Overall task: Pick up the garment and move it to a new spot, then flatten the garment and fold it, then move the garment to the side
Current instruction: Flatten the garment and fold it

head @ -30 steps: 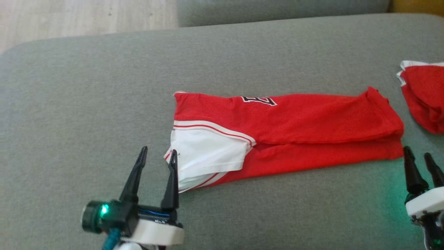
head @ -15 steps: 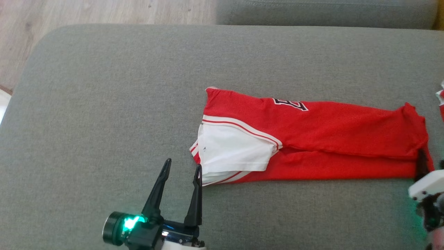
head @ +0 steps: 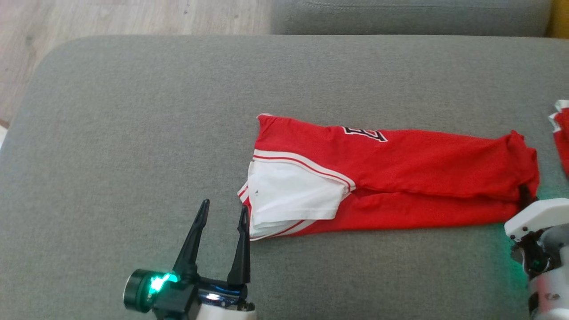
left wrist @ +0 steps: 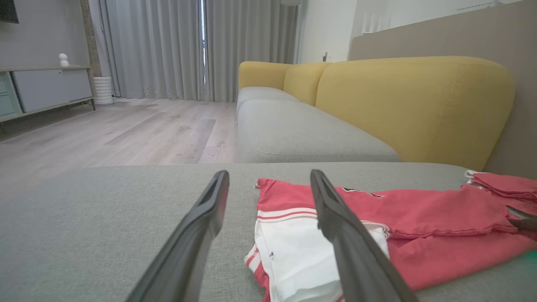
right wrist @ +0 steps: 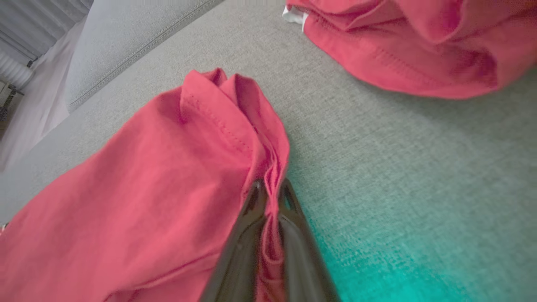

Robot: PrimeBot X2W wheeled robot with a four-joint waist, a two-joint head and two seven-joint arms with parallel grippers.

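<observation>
Pressed together where a second ago it was standing spread just off the cloth, the right tool is now pinching the bunched hem at the right end of the red mesh garment, a sleeveless jersey with a white side panel and red-and-white striped trim. Folds of red cloth are rising between the two dark fingers in the right wrist view, so the grip is looking real rather than empty. The garment itself is lying as it was: a long band folded lengthwise across the middle of the grey fabric sofa cushion, white panel to the left and black-edged lettering peeking out along the far edge. Its slide across the head view is the camera's doing.

At the white end the left tool is keeping its fingers spread. Its right finger is standing just beside the striped corner, and whether it is touching the cloth I cannot tell. A second red garment is sitting crumpled near the cushion's right edge, apart from the folded one.

By my judgement the lengthwise fold is done and one end is secured. The left tool is likely needing to close on its corner before the band is lifted, or the held end is going to be carried over to halve it.
</observation>
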